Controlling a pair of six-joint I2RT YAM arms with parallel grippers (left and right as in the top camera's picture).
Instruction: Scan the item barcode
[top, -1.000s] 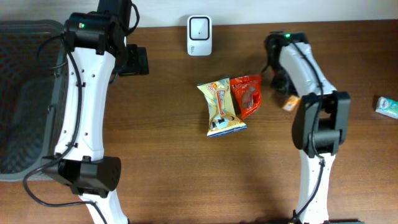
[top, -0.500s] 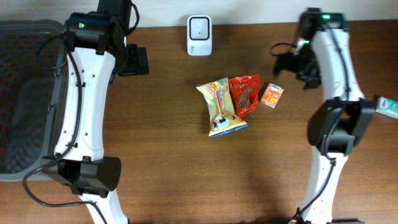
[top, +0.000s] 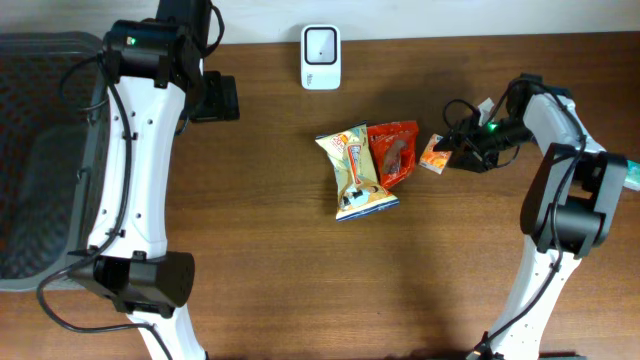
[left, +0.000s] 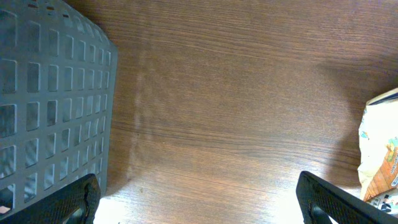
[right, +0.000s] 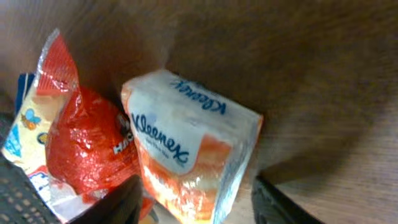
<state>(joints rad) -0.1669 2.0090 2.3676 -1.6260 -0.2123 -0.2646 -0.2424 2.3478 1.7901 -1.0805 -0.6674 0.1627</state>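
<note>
Kleenex pack (right: 193, 149) between right hand (right: 199, 196) fingers, just beside red packet (right: 87, 149).

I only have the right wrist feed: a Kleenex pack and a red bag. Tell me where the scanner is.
Observer: The white scanner stands at the table's far edge. It is off to the left of the Kleenex pack, beyond the red bag.
Operator: Report the left arm.
Observer: The left gripper is open over bare wood beside the grey basket and holds nothing.
Operator: Name anything else waiting on my side.
Observer: A small teal-and-white pack lies at the table's right edge, partly hidden by the right arm.
</note>
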